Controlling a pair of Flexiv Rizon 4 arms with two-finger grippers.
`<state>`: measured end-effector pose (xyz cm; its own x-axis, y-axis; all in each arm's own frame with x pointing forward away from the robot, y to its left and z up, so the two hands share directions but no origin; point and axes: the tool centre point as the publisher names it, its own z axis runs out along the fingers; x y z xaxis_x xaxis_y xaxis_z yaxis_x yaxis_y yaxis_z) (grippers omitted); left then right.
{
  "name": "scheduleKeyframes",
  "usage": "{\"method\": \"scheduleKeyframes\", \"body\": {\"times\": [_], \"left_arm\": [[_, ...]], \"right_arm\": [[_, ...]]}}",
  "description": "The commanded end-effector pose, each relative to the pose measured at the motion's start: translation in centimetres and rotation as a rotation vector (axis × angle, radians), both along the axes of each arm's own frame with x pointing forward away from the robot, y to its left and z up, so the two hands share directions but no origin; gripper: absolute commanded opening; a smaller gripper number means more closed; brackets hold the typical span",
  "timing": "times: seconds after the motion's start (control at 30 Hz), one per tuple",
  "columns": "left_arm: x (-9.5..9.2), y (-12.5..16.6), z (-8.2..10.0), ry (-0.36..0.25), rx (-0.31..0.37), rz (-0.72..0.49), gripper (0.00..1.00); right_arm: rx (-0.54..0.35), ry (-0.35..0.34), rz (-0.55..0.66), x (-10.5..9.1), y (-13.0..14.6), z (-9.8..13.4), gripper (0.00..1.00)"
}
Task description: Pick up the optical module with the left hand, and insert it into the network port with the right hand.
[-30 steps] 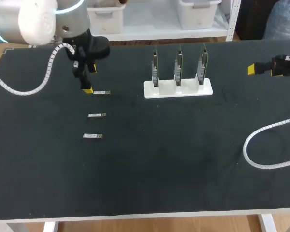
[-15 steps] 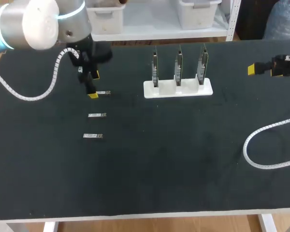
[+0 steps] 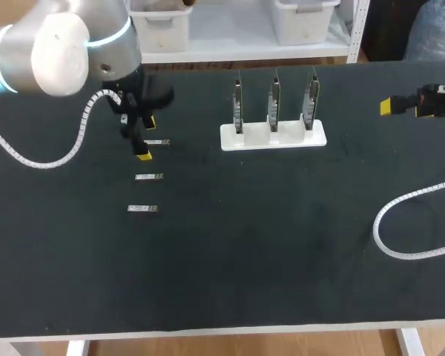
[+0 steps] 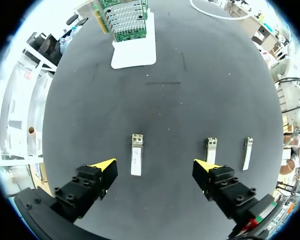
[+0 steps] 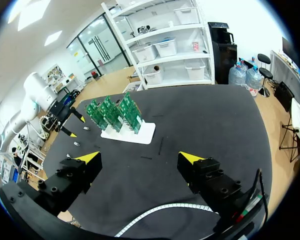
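Three small silver optical modules lie in a column on the black table: the far one (image 3: 156,142), the middle one (image 3: 149,176) and the near one (image 3: 142,208). My left gripper (image 3: 144,139) hovers open over the far module. In the left wrist view that module (image 4: 136,155) lies between the spread yellow tips of the left gripper (image 4: 155,166), untouched. The other two modules (image 4: 210,146) (image 4: 247,152) lie outside one finger. A white stand (image 3: 273,136) holds three upright green network boards (image 3: 274,99). My right gripper (image 3: 391,106) hangs open at the far right, empty; in its own view the right gripper (image 5: 140,158) faces the stand (image 5: 132,134).
A white coiled cable (image 3: 400,222) loops over the table at the right, under my right arm. Another coiled cable (image 3: 44,142) trails from my left arm at the left. The table's front edge (image 3: 222,330) runs along the near side.
My left gripper has shifted a little nearer and to the right, coming over the far module. The right arm and the modules have not moved.
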<state>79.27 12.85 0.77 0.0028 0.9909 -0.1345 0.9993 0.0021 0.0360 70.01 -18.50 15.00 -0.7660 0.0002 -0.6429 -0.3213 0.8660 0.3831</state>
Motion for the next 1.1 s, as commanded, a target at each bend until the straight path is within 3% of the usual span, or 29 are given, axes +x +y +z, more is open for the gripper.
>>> {"method": "scheduleKeyframes", "body": {"times": [0.03, 0.47, 1.1], "left_arm": [[0.2, -0.2, -0.2, -0.012, 0.000, 0.002, 1.00], [2.0, -0.1, -0.7, -0.022, 0.046, -0.001, 1.00], [2.5, 0.3, -1.6, -0.009, 0.080, 0.035, 1.00]], "right_arm": [[0.000, 0.000, 0.000, 0.0, 0.0, 0.0, 1.00], [0.000, 0.000, 0.000, 0.0, 0.0, 0.0, 1.00], [0.000, 0.000, 0.000, 0.0, 0.0, 0.0, 1.00]]}}
